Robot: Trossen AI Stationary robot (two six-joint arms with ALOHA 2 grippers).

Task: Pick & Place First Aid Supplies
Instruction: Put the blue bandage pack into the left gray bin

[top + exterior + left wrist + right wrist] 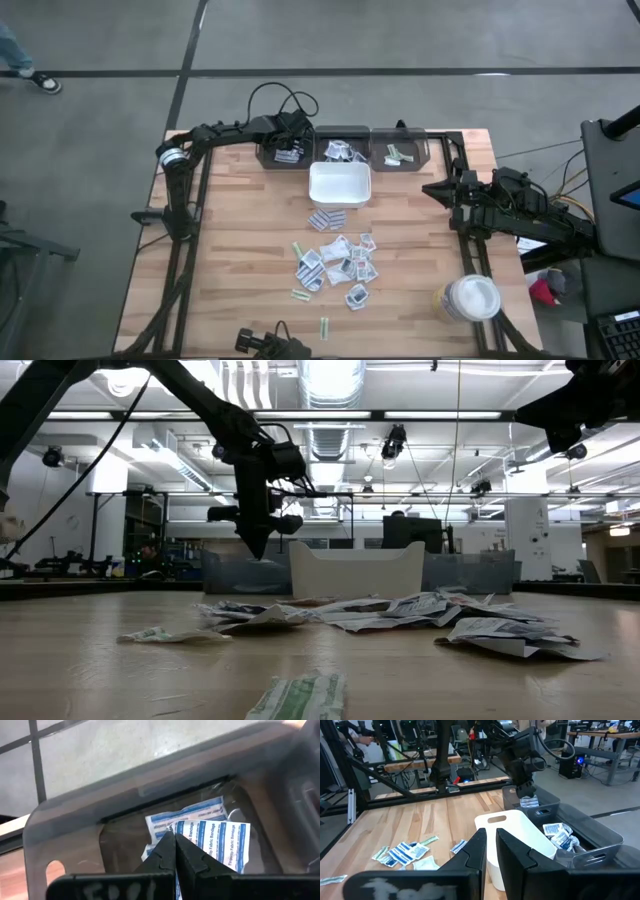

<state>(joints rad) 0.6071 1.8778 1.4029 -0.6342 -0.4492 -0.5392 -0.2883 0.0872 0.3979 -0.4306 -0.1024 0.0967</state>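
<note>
Over the far-left grey bin (283, 152), the left gripper (175, 842) hangs with jaws closed on a blue-striped packet above others. The right gripper (490, 847), jaws slightly parted and empty, waits at the table's right edge. Most first aid supplies (335, 262) lie scattered mid-table, near the white tray (340, 184).

print on heaped packets (335, 262) too small

dark arms (215, 132), black looping cables (272, 96)

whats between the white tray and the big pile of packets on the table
In the high view, a small cluster of blue-striped packets lies between the white tray and the main pile.
</note>
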